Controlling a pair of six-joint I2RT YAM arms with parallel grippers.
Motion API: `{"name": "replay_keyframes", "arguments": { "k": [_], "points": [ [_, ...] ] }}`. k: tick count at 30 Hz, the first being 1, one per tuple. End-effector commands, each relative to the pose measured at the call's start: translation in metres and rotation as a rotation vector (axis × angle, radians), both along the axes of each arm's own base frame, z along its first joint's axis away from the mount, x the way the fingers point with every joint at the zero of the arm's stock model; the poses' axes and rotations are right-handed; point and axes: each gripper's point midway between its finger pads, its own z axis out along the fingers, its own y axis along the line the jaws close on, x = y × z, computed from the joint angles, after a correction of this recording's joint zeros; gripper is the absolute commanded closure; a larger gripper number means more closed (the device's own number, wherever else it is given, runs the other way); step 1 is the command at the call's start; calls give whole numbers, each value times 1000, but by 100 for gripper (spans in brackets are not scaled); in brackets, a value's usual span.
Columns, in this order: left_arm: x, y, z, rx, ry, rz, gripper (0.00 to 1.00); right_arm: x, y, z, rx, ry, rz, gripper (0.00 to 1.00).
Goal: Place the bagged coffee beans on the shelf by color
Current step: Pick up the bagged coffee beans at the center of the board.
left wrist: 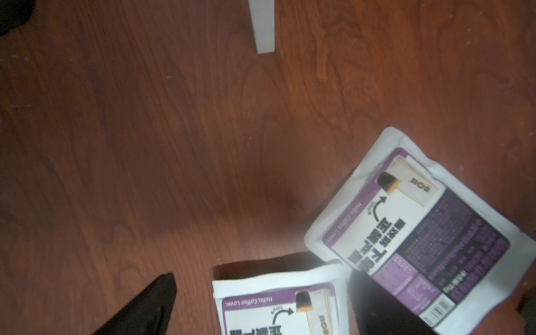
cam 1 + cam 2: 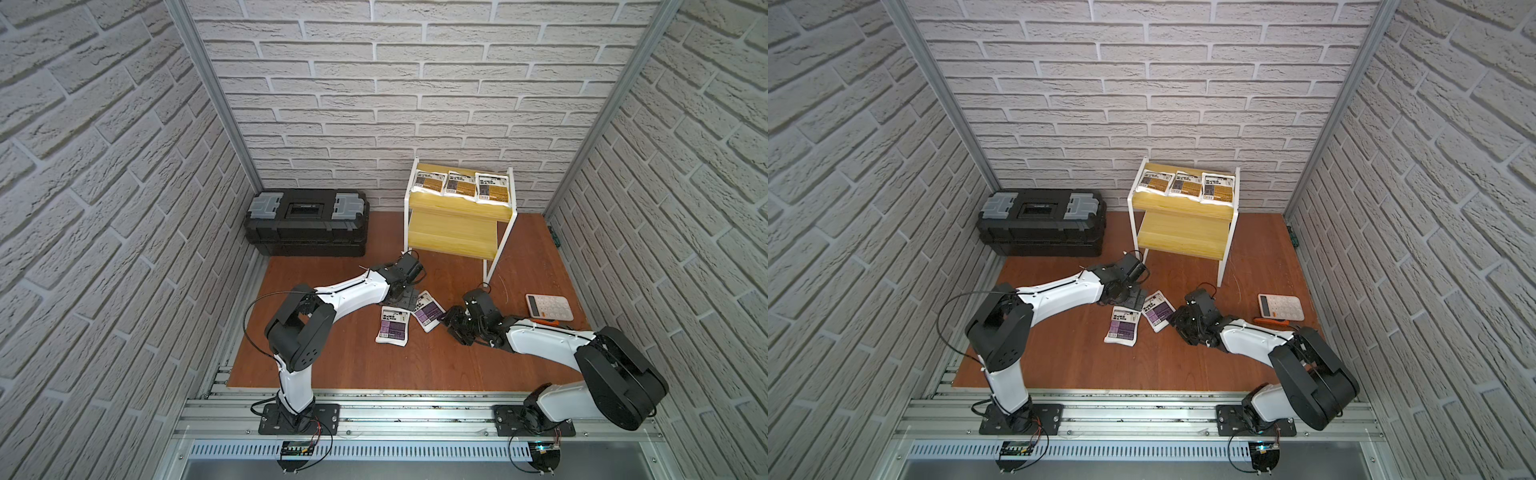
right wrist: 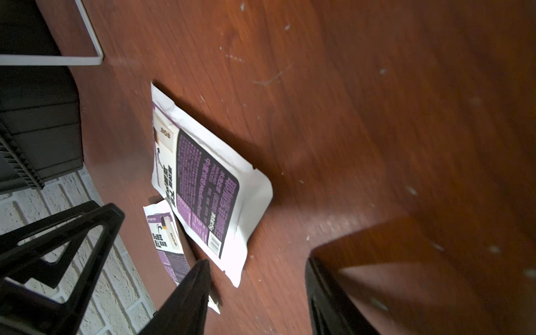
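While both top views take in the whole table (image 2: 332, 357), only they show the shelf (image 2: 457, 210) standing at the back wall, with three yellow pouches (image 2: 460, 184) lying side by side on its upper board. They also show the near purple pouch (image 2: 393, 327) and the far purple pouch (image 2: 428, 311) flat on the wood in front of the shelf, meeting at a corner, between the two arms. From above, the left gripper (image 2: 401, 298) hangs over the pouches' far edges and the right gripper (image 2: 451, 322) sits just beside the far purple pouch, but their dark bodies hide how the jaws stand. The wrist views settle that. In the left wrist view the left gripper (image 1: 261, 278) has its jaws spread wide, with the near purple pouch (image 1: 275, 304) lying in the gap. One finger (image 1: 377, 304) is close against the far purple pouch (image 1: 420, 232), though contact cannot be told. A white shelf leg (image 1: 264, 29) stands further off. In the right wrist view the right gripper (image 3: 259, 261) is likewise parted over bare wood, gripping nothing, with a corner of the far purple pouch (image 3: 208, 188) just beside one finger (image 3: 188, 298). A black toolbox (image 2: 305, 220) sits left of the shelf. A white calculator (image 2: 548, 307) lies near the right arm with an orange object (image 2: 544, 321) at its near edge.
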Motion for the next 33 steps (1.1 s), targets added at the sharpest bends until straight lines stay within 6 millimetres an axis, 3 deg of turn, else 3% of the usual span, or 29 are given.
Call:
{"name": "replay_keyframes", "arguments": {
  "k": [1, 11, 29, 33],
  "points": [
    [16, -5, 4, -9, -36, 0, 1, -4, -5, -14, -23, 29, -44, 42],
    [21, -7, -14, 11, 12, -12, 1, 3, 2, -25, -17, 42, -73, 43],
    [4, -2, -49, 29, 118, -29, 1, 9, 6, -37, -27, 67, -81, 43],
    [2, -1, -50, 23, 122, -21, 1, 10, 7, -38, -26, 64, -68, 50]
  ]
}}
